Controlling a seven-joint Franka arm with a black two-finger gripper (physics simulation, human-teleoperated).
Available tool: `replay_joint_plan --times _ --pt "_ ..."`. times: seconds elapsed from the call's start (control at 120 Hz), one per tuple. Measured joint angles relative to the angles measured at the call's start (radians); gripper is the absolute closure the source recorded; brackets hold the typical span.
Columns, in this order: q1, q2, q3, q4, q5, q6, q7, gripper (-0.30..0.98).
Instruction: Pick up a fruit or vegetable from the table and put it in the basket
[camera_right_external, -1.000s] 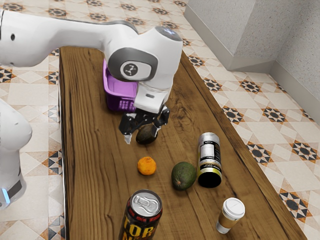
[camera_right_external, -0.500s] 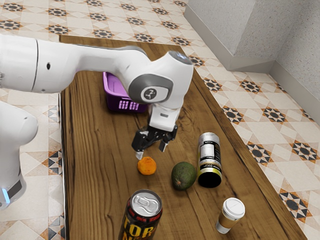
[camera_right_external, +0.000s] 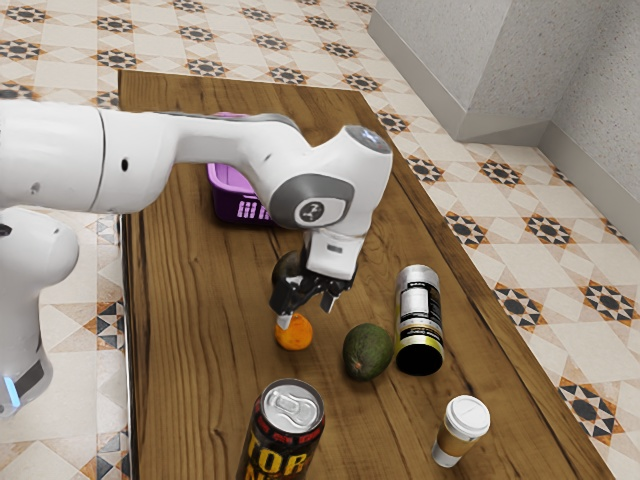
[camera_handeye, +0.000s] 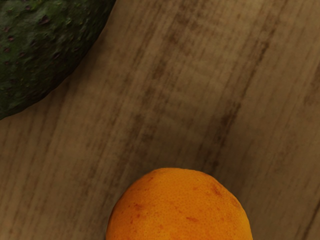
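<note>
Ext. cam: mtd. high at side of arm (camera_right_external: 130, 160), angled down lengthwise along table (camera_right_external: 190, 380) toward its far end; arm enters from ext. view's left. Mid-range, incl. most of tabletop and adj. floor (camera_right_external: 560, 240); drink can (camera_right_external: 285, 430) nearest lens, cut off by lower edge. Wrist cam: mtd. on arm, close range, facing approx. straight down. Shared coverage: orange fruit (camera_right_external: 296, 334), part of green avocado (camera_right_external: 367, 353), tabletop betw. them.

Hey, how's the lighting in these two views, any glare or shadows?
Exterior view: bright light on the wooden table, pale highlights on the metal top of the drink can. Wrist view: dimmer tabletop, the avocado dark toward its edge, the orange fruit vivid.
</note>
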Motion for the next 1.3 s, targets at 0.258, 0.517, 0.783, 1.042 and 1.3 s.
replay_joint_plan --times 0.258,0.517,0.783,1.042,1.3 --pt "0.049 -0.034 -0.052 -0.001 -0.031 0.002 0.008 0.0" --pt "0.065 -0.056 -0.066 -0.005 -0.047 -0.002 0.014 0.0" --pt "0.072 -0.071 -0.067 -0.026 -0.067 -0.007 0.021 0.06" --pt "0.088 -0.101 -0.099 -0.028 -0.111 -0.005 0.03 0.26" --pt "0.106 -0.098 -0.115 -0.019 -0.14 0.005 0.04 0.38"
